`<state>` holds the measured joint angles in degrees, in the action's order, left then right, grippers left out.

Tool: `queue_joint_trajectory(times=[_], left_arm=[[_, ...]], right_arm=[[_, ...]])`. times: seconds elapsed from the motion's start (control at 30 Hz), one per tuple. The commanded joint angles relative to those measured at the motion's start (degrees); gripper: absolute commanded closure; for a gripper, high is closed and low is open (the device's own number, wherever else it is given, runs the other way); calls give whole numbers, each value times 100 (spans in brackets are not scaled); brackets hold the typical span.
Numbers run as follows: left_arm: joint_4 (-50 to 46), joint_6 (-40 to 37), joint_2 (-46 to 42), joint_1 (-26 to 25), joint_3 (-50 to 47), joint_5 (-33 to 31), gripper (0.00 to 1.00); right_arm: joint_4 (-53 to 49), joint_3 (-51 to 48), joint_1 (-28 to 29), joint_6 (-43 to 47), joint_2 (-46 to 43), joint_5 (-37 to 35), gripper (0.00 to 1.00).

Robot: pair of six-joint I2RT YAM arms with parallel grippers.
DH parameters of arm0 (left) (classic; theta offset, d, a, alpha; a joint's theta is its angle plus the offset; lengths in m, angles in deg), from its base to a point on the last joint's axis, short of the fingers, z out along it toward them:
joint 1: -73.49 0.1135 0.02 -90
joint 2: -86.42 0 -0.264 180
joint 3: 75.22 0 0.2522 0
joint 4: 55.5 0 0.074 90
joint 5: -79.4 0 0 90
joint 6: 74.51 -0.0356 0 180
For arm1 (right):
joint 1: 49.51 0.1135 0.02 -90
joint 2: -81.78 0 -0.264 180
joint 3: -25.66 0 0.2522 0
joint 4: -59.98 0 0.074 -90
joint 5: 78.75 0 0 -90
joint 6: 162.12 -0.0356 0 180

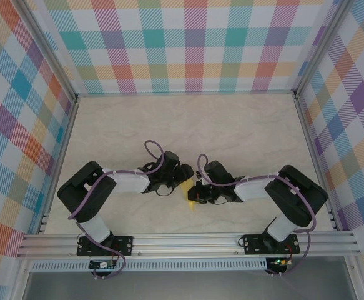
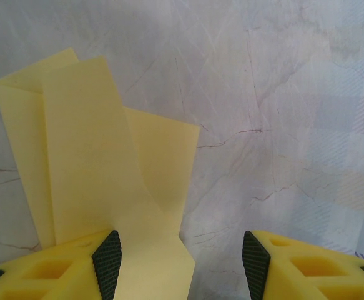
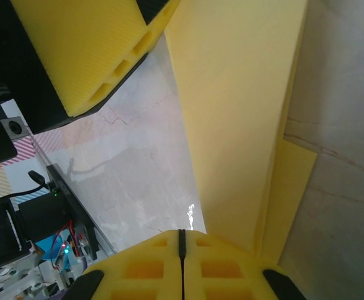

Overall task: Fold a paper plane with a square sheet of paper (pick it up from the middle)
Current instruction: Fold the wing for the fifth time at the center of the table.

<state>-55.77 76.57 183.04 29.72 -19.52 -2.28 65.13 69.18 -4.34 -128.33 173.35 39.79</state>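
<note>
Right, the paper (image 2: 88,156) is seen already creased into a long narrow strip of several layers, no longer a flat square. It is found over the near-middle of the table (image 2: 281,94), lying between the two claw tips. A second, lower flap is seen beside the main strip.

No finished dart can be made out: no sharp nose is clearly shown and no wings are spread. Progress is judged to be past the first lengthwise folds, with the wing folds and final shaping left to be done. The exact fold count cannot be told.

Left claw (image 2: 182,265): spread wide. The strip is passed through the gap, hard against one pad (image 2: 107,262), and the other pad is set well apart from it. Nothing is being squeezed there.

Right claw (image 3: 182,240): fingers are pressed together, with the seam between them closed. The paper is seen rising from just past the tips, but off to one side of the seam, so it is judged not to be pinched at that end. In the right wrist view, a finger of the left claw is seen just beside the strip's far end.
</note>
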Motion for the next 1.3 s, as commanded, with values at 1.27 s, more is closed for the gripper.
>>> queue_joint_trajectory(times=[1.27], left_arm=[[-843,9,113,-16,-192,-209,43]], right_arm=[[646,-412,106,93,556,787,93]])
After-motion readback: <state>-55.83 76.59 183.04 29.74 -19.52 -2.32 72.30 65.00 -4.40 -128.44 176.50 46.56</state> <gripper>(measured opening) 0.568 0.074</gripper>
